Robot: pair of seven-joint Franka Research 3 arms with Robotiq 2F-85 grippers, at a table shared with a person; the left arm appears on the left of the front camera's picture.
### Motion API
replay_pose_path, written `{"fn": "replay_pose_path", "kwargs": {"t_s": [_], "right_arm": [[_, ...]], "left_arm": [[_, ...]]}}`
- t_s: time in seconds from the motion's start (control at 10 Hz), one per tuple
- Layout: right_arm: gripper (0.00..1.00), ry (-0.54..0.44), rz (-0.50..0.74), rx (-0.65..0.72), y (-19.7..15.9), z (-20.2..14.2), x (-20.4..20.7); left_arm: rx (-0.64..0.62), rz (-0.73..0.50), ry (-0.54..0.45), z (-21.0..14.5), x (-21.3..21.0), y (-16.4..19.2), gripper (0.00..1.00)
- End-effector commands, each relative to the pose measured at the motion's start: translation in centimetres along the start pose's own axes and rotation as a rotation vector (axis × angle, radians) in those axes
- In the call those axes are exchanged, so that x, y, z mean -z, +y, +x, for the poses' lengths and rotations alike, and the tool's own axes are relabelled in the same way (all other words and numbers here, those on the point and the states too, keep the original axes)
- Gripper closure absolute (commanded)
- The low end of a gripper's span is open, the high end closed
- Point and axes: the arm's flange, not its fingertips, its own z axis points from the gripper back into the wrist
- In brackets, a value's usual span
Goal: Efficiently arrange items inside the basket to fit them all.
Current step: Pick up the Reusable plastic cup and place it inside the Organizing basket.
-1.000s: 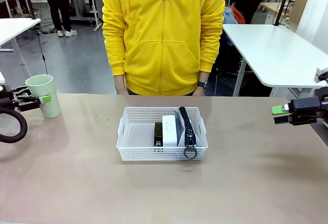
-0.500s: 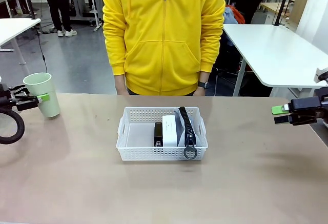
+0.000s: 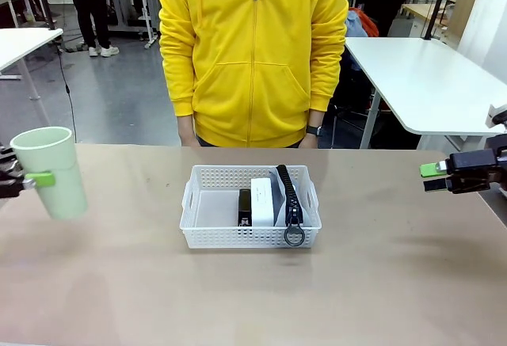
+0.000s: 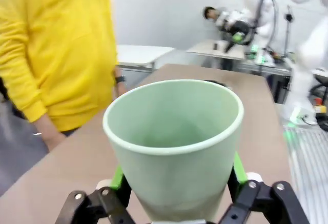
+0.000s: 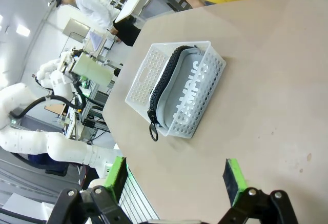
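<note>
The pale green cup [image 3: 49, 172] looks like smooth matt plastic, its inner wall evenly dull with only a soft sheen near the rim in the left wrist view [image 4: 177, 142]. The basket [image 3: 207, 235] is white moulded plastic, slightly glossy, its sides pierced with a regular grid of small holes [image 5: 205, 93]. The grey pouch [image 5: 187, 93] looks like soft woven cloth with a matt face and pale printed lettering, edged by a black zipper [image 3: 290, 195] with a dark ring pull [image 3: 294, 237]. The white boxy device [image 3: 262, 200] has a smooth surface; the small black stapler [image 3: 244, 207] is dark and faintly shiny. The table [image 3: 119, 283] is a smooth, matt tan surface. The person's yellow top [image 3: 252, 53] is soft matt cloth.
</note>
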Motion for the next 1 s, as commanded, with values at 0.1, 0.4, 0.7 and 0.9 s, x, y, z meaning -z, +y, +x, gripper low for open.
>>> {"fn": "replay_pose_path", "kwargs": {"t_s": [0.1,0.4,0.7,0.9], "right_arm": [[0.0,0.005,-0.002,0.016,0.3,0.1,0.0],[0.0,0.005,-0.002,0.016,0.3,0.1,0.0],[0.0,0.005,-0.002,0.016,0.3,0.1,0.0],[0.0,0.005,-0.002,0.016,0.3,0.1,0.0]], "left_arm": [[-0.01,-0.043,-0.06,0.6,-1.3,-0.6,1.0],[0.009,-0.05,-0.003,0.9,-1.0,-1.5,1.0],[-0.02,-0.049,0.207,1.7,0.5,-2.4,0.12],[0.002,-0.224,0.338,7.6,6.7,-5.3,0.12]]}}
